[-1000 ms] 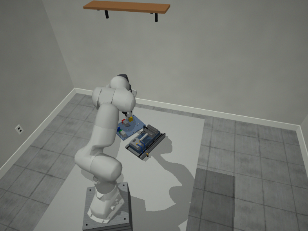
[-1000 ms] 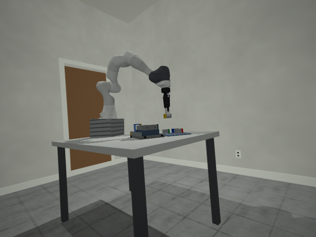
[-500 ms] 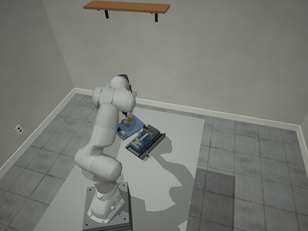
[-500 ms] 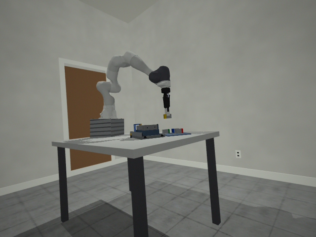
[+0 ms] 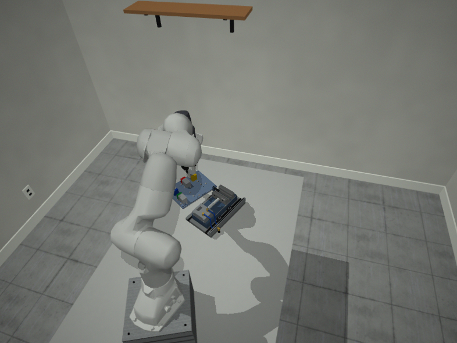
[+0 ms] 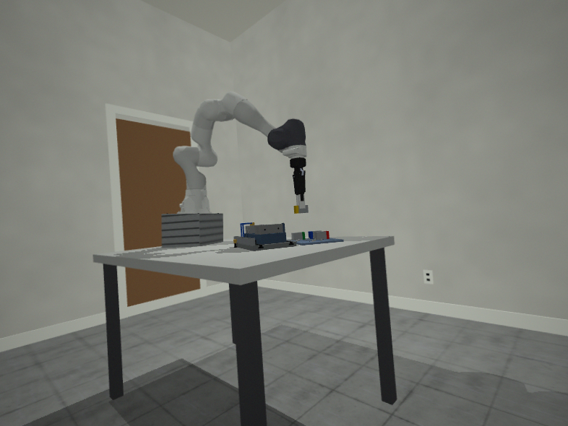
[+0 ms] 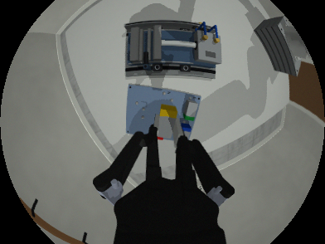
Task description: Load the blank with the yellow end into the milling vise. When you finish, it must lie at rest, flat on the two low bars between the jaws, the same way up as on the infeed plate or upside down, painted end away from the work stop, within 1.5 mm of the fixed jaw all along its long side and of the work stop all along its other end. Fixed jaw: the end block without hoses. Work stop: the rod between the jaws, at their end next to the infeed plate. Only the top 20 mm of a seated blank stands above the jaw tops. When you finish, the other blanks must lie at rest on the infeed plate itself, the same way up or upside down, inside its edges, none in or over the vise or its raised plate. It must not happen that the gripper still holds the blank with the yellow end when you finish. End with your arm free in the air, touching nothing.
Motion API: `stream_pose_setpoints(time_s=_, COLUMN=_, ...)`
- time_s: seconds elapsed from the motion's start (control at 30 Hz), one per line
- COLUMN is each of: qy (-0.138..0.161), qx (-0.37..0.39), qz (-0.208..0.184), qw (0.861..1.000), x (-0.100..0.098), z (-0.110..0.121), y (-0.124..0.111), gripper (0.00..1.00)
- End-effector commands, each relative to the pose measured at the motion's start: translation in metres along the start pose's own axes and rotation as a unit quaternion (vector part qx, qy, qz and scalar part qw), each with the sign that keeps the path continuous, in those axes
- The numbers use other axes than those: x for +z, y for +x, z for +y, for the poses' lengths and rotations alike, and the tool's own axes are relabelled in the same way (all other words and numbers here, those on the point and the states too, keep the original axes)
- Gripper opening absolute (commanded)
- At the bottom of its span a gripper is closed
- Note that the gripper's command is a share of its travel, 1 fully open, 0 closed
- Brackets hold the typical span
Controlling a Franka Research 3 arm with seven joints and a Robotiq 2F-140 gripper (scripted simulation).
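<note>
My gripper (image 6: pixel 300 206) is shut on the grey blank with the yellow end (image 6: pixel 300 209) and holds it well above the blue infeed plate (image 6: pixel 319 240). In the wrist view the blank (image 7: pixel 167 120) sits between my fingers, its yellow end toward the vise (image 7: pixel 172 48). The vise (image 5: pixel 215 208) stands beside the infeed plate (image 5: pixel 193 188) on its raised plate, with hoses on the jaw block nearer the robot base. The other blanks, with red (image 5: pixel 182 179), blue and green (image 5: pixel 178 193) ends, lie on the infeed plate. In the top view the arm hides most of my gripper.
The robot base stands on a grey ribbed block (image 6: pixel 192 228) on the white table (image 6: pixel 243 258). A wooden shelf (image 5: pixel 188 10) hangs high on the wall. A brown door (image 6: pixel 151 206) is behind the table.
</note>
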State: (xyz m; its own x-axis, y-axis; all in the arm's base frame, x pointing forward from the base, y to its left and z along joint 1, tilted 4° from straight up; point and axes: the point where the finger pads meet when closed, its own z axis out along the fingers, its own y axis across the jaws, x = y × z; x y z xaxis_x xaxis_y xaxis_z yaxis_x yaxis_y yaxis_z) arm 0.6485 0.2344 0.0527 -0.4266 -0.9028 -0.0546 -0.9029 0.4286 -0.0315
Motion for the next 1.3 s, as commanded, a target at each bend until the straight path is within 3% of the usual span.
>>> stream_pose_setpoints(time_s=0.0, qy=0.002, qx=-0.002, qz=-0.001, qw=1.000, x=0.0007, z=-0.0027, y=-0.0017, gripper=0.00)
stream_pose_setpoints(time_s=1.27, qy=0.002, qx=-0.002, qz=-0.001, qw=1.000, x=0.0028, z=-0.0031, y=-0.0030, gripper=0.00)
